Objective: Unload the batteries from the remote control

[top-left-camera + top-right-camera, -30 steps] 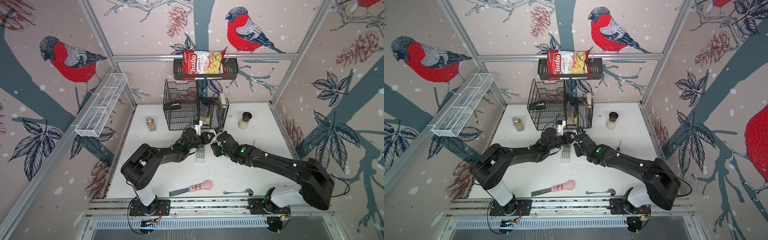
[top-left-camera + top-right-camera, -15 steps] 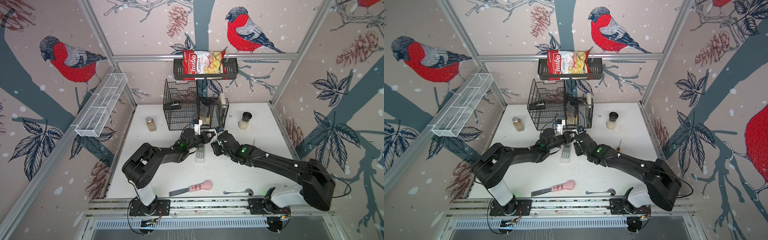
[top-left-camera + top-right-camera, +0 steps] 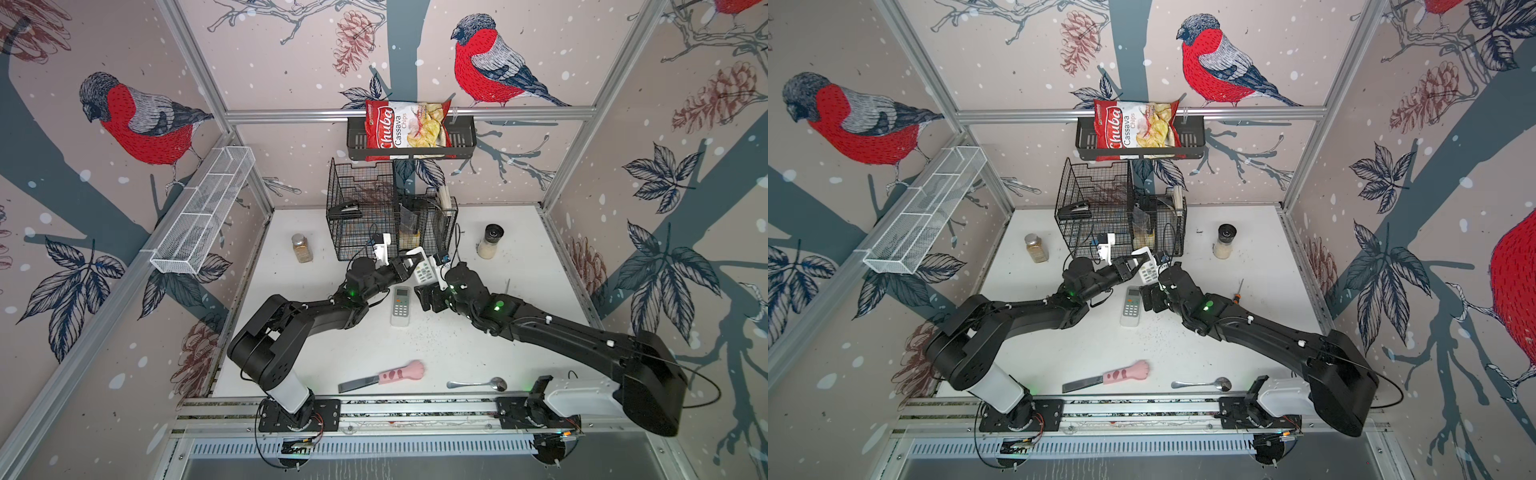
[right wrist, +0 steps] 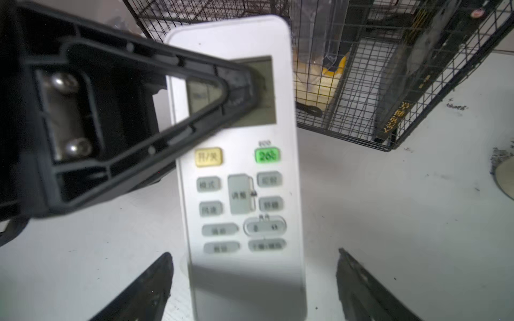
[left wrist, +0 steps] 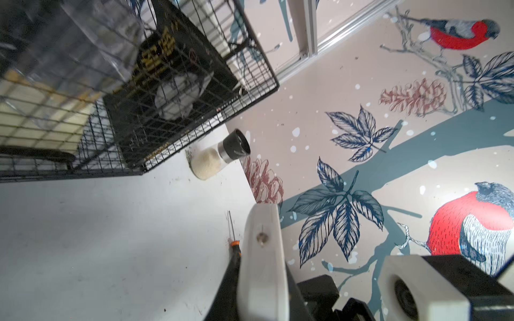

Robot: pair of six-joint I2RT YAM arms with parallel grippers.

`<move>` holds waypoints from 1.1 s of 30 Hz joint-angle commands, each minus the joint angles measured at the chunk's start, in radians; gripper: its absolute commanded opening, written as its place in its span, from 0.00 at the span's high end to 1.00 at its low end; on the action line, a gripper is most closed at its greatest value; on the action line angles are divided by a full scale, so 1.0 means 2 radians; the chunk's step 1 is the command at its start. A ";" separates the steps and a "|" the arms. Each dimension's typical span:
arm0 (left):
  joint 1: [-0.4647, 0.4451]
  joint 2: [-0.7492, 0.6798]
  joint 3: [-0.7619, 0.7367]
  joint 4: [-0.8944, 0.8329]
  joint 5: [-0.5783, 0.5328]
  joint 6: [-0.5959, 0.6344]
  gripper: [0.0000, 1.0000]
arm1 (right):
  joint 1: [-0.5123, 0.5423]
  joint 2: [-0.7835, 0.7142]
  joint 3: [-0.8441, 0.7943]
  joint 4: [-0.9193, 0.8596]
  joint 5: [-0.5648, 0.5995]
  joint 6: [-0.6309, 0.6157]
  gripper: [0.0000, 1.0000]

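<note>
Remote (image 3: 424,273) in left claw (image 3: 411,262), near basket (image 3: 449,224)

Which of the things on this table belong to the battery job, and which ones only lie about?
Job: white remote in the shut left pincer; second remote flat on the table; open right pincer; no batteries visible.
Lying about: screwdriver, pink-handled knife, spoon, brown spice jar, white spice jar, wire baskets, chips bag.

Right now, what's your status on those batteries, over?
Left end effector shut on raised remote, display end. Right end effector open, flanking its other end. No batteries showing. Second remote on table; wire basket close behind.
</note>
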 commanded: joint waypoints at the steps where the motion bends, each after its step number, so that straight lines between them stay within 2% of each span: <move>1: 0.007 -0.018 -0.018 0.071 -0.016 -0.002 1.00 | -0.014 -0.035 -0.019 0.053 -0.051 0.034 0.12; 6: 0.013 -0.020 -0.044 0.140 -0.031 -0.022 1.00 | -0.049 -0.068 -0.050 0.117 -0.120 0.078 0.17; 10: 0.013 -0.001 -0.047 0.199 -0.036 -0.048 1.00 | -0.071 -0.064 -0.064 0.168 -0.174 0.105 0.24; 19: 0.013 0.053 -0.035 0.300 -0.024 -0.102 1.00 | -0.084 -0.036 -0.065 0.210 -0.215 0.117 0.31; 23: 0.013 0.059 -0.038 0.318 -0.024 -0.111 1.00 | -0.090 -0.032 -0.066 0.218 -0.222 0.117 0.33; 33: 0.009 0.074 -0.035 0.349 -0.020 -0.123 1.00 | -0.096 -0.006 -0.056 0.249 -0.271 0.118 0.45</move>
